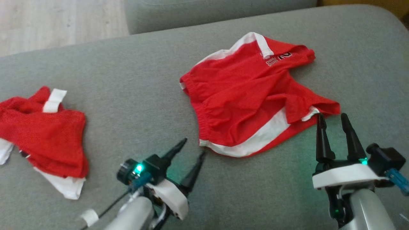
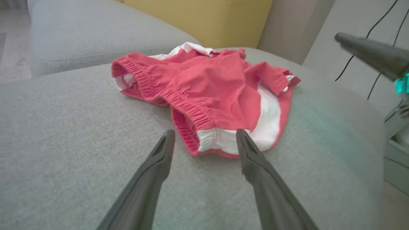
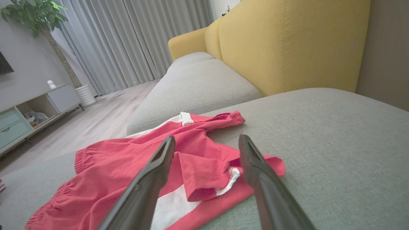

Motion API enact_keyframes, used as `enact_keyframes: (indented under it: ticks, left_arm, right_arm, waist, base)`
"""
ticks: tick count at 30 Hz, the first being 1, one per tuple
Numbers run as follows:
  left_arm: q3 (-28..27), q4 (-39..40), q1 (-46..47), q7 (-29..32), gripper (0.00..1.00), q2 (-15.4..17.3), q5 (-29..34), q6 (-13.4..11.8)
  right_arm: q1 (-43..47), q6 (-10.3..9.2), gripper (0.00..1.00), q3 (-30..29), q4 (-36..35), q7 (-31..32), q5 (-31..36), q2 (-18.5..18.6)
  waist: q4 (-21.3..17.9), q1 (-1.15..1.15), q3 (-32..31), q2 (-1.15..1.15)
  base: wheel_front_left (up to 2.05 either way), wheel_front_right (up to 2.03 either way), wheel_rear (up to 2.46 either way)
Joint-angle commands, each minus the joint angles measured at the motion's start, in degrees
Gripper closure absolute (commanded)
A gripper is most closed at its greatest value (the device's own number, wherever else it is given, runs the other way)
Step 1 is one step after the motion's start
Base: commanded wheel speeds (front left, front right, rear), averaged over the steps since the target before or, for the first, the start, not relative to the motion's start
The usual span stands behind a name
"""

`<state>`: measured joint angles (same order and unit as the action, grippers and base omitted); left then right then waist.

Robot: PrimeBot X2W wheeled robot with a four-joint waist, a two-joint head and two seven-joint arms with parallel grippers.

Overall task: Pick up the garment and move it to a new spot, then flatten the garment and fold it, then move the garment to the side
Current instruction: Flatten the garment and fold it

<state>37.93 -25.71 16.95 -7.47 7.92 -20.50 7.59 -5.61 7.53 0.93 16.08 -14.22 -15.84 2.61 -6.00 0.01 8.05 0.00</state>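
Entry: red garment (image 1: 249, 99), shorts with white side panels, an elastic waistband and a small printed mark near one hem. Location: on the grey sofa cushion (image 1: 127, 80), right of centre in the head view, lying loose and rumpled. One leg hem is turned over on itself at the near right corner, and the waistband is puckered along the left edge. Not flat, not folded. Companion item: a second red garment (image 1: 44, 134) with white trim, bunched at the cushion's far left, well apart from the first. Left fingers (image 1: 195, 169): spread wide, holding nothing, tips just beside the white corner of the waistband; whether they touch the cloth cannot be told. Right fingers (image 1: 322, 140): spread wide, empty, tips at the turned-over hem on the right, with that corner between them in the right wrist view. Backdrop: yellow backrest (image 3: 287, 48) behind the cushion. Status, as a judgement: whether the shorts already lie in their new spot cannot be told. Both arms appear set to take opposite corners for smoothing. Flattening, folding and the move to the side all remain to be done.
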Motion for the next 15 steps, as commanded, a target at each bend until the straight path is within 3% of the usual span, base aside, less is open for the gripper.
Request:
enact_keyframes:
  ticks: [1, 15]
  left_arm:
    - [-0.88, 0.35, 3.27, 0.16, 0.00, 1.20, -0.11, -0.11]
    - [5.93, -5.99, 9.65, -2.19, 0.00, 1.57, -6.17, -0.10]
  right_arm:
    - [-2.30, -0.04, 0.00, 1.64, -2.36, -0.77, -0.49, 0.27]
    - [-4.33, -0.04, 0.00, 0.76, -2.33, -0.77, 0.02, 0.27]
  waist:
    - [-1.46, -0.01, 1.28, 0.00]
    - [-4.85, -0.01, 2.76, 0.00]
  base:
    - [0.00, 0.00, 0.00]
    - [0.00, 0.00, 0.00]
